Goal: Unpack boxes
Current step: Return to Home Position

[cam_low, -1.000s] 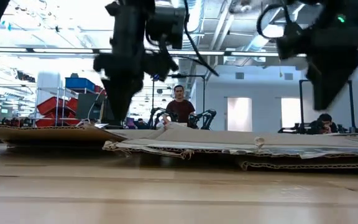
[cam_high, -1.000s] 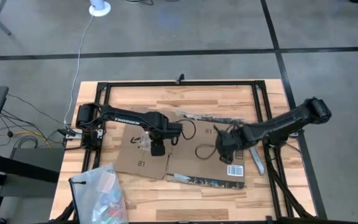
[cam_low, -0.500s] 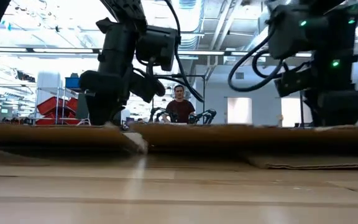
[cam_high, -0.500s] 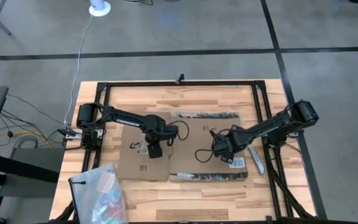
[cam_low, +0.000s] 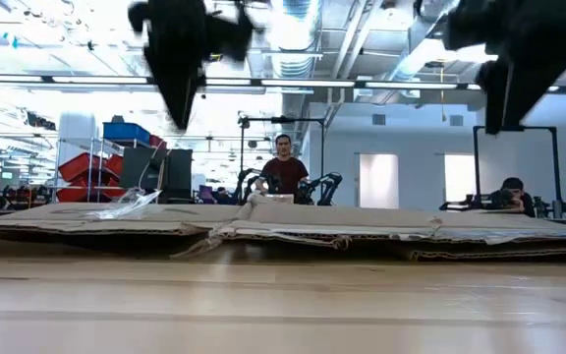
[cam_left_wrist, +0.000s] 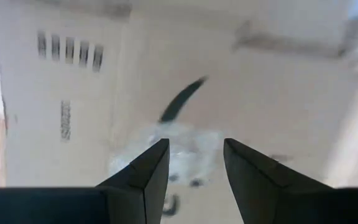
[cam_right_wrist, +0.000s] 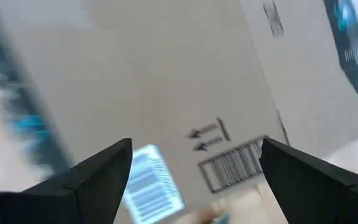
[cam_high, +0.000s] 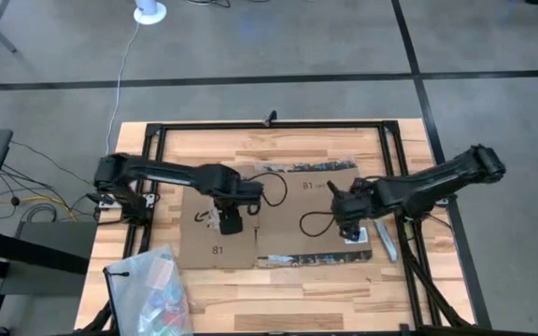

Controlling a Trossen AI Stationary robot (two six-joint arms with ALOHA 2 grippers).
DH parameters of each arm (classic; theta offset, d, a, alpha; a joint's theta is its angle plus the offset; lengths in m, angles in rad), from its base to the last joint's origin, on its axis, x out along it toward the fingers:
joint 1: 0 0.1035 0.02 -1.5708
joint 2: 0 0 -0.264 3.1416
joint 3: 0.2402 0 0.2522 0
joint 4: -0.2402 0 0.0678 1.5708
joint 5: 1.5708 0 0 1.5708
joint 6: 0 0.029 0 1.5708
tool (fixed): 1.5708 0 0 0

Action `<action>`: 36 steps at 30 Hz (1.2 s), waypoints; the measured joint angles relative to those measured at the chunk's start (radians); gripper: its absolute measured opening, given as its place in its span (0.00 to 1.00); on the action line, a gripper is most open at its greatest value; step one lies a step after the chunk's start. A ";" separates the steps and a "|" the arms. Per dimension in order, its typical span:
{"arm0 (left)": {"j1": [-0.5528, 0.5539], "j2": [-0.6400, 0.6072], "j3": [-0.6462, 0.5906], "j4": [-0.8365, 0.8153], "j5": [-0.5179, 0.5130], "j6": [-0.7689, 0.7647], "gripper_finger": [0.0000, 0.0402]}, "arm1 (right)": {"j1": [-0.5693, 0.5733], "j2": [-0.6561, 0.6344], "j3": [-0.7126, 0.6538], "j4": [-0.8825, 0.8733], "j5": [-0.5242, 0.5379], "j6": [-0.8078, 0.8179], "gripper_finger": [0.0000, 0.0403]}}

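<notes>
Above the flattened cardboard shipping box (cam_high: 278, 215) on the table (cam_high: 278, 289), our left gripper (cam_left_wrist: 194, 163) and right gripper (cam_right_wrist: 194, 171) hover, jaws spread and empty; next, we judge, comes clearing it away.

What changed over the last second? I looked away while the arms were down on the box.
Both grippers, left and right, lifted off the flattened box and hang open above it. The box shifted slightly. The bag stayed at the table's near left corner.
</notes>
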 joint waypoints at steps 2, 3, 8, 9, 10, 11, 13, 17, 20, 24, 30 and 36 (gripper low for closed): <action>-0.019 -0.056 0.001 0.036 0.003 -0.024 0.35 | -0.002 -0.031 0.000 0.041 0.022 -0.003 0.83; -0.030 -0.071 0.001 0.062 0.002 -0.034 0.35 | -0.005 -0.041 0.000 0.071 0.046 -0.003 0.83; -0.057 -0.115 0.002 0.114 -0.030 -0.051 0.33 | -0.054 -0.052 0.000 0.144 0.090 -0.107 0.83; -0.059 -0.117 0.004 0.110 -0.036 -0.050 0.31 | -0.065 -0.052 0.000 0.145 0.090 -0.126 0.83; -0.059 -0.118 0.006 0.114 -0.047 -0.047 0.29 | -0.079 -0.047 0.000 0.146 0.093 -0.138 0.83; -0.059 -0.118 0.006 0.116 -0.057 -0.040 0.25 | -0.093 -0.043 0.001 0.154 0.094 -0.153 0.83; -0.057 -0.116 0.006 0.109 -0.074 -0.031 0.16 | -0.129 -0.034 0.000 0.157 0.094 -0.183 0.83; -0.053 -0.118 0.006 0.112 -0.073 -0.007 0.02 | -0.192 -0.033 0.009 0.135 0.095 -0.205 0.83; -0.051 -0.127 0.007 0.115 -0.074 -0.001 0.01 | -0.209 -0.034 0.016 0.120 0.094 -0.229 0.83; -0.053 -0.133 0.011 0.121 -0.071 -0.002 0.00 | -0.224 -0.033 0.015 0.117 0.065 -0.285 0.83; -0.055 -0.132 0.011 0.125 -0.073 0.006 0.00 | -0.241 0.000 0.011 0.182 0.013 -0.315 0.66; -0.067 -0.247 0.011 0.272 -0.075 0.039 0.00 | -0.223 -0.064 0.012 0.538 -0.147 -0.416 0.06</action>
